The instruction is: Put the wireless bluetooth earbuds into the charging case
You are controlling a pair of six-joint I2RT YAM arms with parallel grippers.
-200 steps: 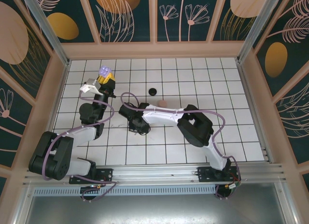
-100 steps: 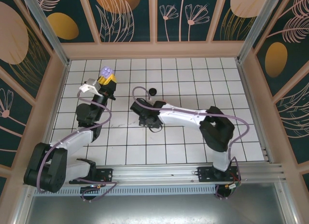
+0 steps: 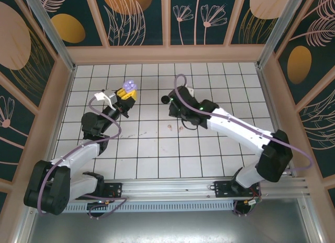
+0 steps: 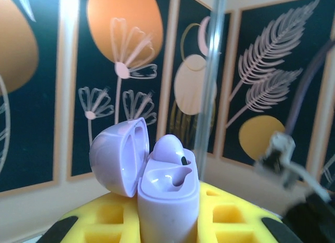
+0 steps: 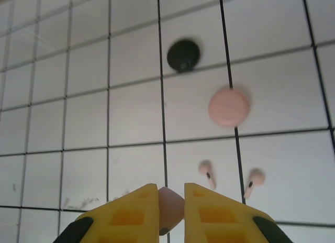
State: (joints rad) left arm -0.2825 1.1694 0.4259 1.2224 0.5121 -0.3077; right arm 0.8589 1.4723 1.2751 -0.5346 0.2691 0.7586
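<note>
My left gripper (image 3: 127, 94) is shut on the lilac charging case (image 3: 129, 86), which it holds upright above the table's far left. The case (image 4: 168, 201) stands between the yellow fingers (image 4: 99, 222) with its lid (image 4: 116, 156) swung open. One lilac earbud (image 4: 171, 147) sits in the far slot, and the near slot (image 4: 175, 177) is empty. A second lilac earbud (image 5: 170, 206) is pinched in my shut right gripper (image 5: 171, 202), high above the tiles. Two pale pink earbuds (image 5: 205, 172) (image 5: 254, 181) lie loose on the table (image 3: 170, 129) (image 3: 180, 129).
A shut black case (image 3: 166, 99) (image 5: 183, 55) lies on the tiled floor just left of the right arm's wrist (image 3: 184, 110). A shut pink case (image 5: 229, 107) lies near it. Patterned walls (image 3: 167, 23) enclose the table on three sides.
The right arm has stretched out and swung from the table's middle towards the far right, uncovering the two pink earbuds. The left gripper has shifted a little to the right with the case.
</note>
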